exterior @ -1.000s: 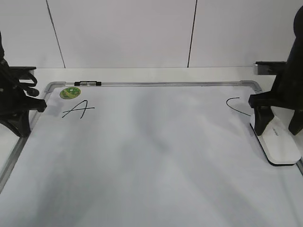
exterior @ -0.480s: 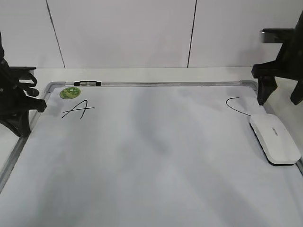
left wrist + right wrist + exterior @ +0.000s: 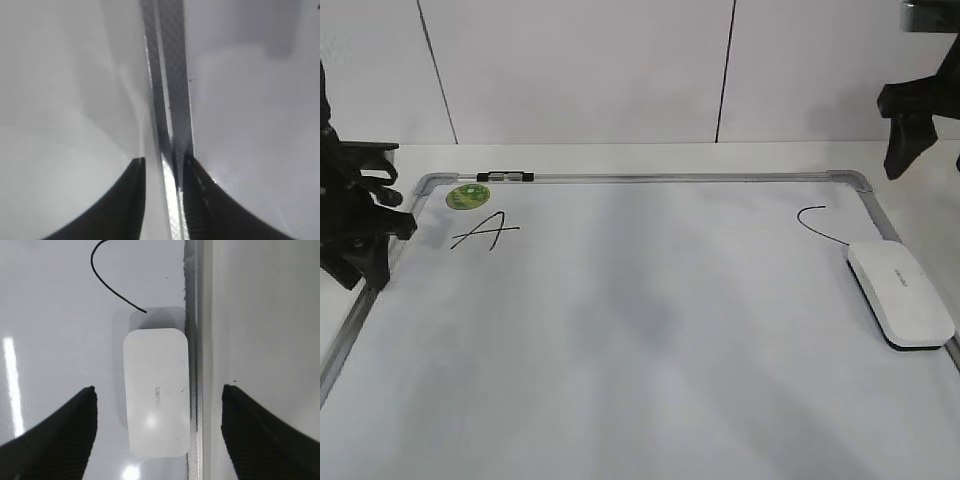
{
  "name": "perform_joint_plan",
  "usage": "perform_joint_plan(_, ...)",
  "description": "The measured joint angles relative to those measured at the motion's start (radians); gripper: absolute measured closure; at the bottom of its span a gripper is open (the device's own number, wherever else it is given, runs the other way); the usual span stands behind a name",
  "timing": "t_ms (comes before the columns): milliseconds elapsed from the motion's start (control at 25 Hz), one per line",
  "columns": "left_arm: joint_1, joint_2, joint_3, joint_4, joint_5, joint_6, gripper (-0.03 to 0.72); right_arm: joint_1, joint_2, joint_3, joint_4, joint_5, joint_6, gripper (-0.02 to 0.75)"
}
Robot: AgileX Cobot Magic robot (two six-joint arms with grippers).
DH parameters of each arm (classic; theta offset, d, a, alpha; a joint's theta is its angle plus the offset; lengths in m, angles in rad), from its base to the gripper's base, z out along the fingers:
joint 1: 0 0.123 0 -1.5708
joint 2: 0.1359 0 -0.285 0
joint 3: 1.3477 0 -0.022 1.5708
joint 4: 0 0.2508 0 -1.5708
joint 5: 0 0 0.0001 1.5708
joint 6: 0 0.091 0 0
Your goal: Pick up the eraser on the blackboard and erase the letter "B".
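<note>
The eraser [image 3: 901, 293] is a white oblong block lying flat on the blackboard [image 3: 640, 330] against its right frame; it also shows in the right wrist view [image 3: 156, 390]. My right gripper [image 3: 918, 145] hangs high above the board's far right corner, open and empty, and in the right wrist view [image 3: 157, 390] the eraser lies far below between its wide-apart jaws. My left gripper [image 3: 365, 245] sits over the board's left frame, its jaws close together with nothing held [image 3: 162, 165]. No letter "B" shows; the middle of the board is blank.
A black "A" [image 3: 485, 231] and a round green sticker [image 3: 468, 196] are at the board's far left. A partial "C" stroke [image 3: 815, 222] lies just beyond the eraser. A small clip [image 3: 505, 177] sits on the far frame.
My right gripper has lifted off the eraser and moved up and to the right, away from the board. The eraser stays where it lay. The left arm has barely moved.
</note>
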Motion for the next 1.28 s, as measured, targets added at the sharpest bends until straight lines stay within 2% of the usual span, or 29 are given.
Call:
perform_joint_plan(120,-0.002,0.01,-0.027,0.001,0.046,0.001,0.401,0.0,-0.017,0.0,0.0,0.002,0.002,0.145)
perform_joint_plan(440,-0.002,0.014,-0.165,0.036,0.178,0.001,0.39,0.0,-0.091,0.0,0.001,0.006,0.002,0.145)
perform_joint_plan(880,-0.002,-0.178,-0.177,0.04,0.199,-0.002,0.391,0.0,-0.283,0.005,0.01,0.018,0.002,0.146)
perform_joint_plan(1000,-0.002,-0.26,-0.177,0.029,0.203,-0.002,0.391,0.0,-0.354,0.05,0.026,0.019,0.002,0.146)
perform_joint_plan(1280,-0.002,-0.428,-0.177,-0.053,0.211,-0.002,0.393,0.0,-0.556,0.277,0.026,0.026,0.002,0.148)
